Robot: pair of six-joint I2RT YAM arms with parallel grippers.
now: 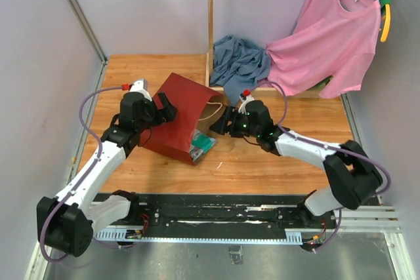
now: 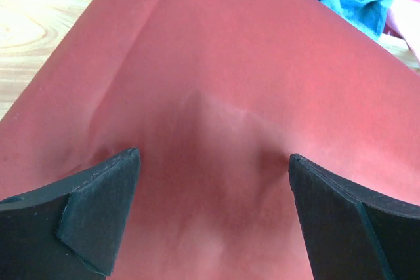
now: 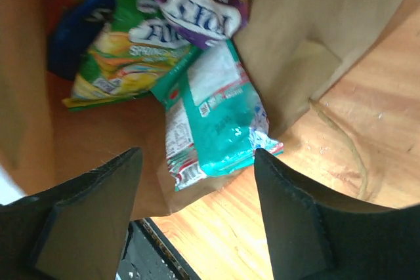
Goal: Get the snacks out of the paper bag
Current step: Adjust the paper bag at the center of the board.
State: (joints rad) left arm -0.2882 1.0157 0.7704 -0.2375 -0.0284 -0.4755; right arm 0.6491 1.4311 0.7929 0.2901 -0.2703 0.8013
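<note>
While the left gripper (image 1: 161,106) is sitting over the paper bag (image 1: 172,113), its jaws are standing wide apart and holding nothing. In the left wrist view they are flanking a raised crease in the dark-red wall; I cannot tell whether they are touching it.

The bag is lying on its side on the table (image 1: 275,162), with its mouth facing right, towards the right arm. The snacks are lying inside on the brown lining: a yellow-green packet (image 3: 125,57) and a purple packet (image 3: 203,4) deeper in, and something blue (image 3: 72,31) behind them. A teal packet (image 3: 216,116) is lying nearest the opening, its lower end poking out over the bag's lip.

The right gripper (image 3: 197,162) is hovering at the mouth with its fingers apart and clamping nothing. The teal packet is lying straight ahead of them, its long axis pointing back between the fingers, its near end just beyond the tips. Judgement: the right arm is much the nearer, and a short advance would be putting the jaws across the packet's width.
</note>
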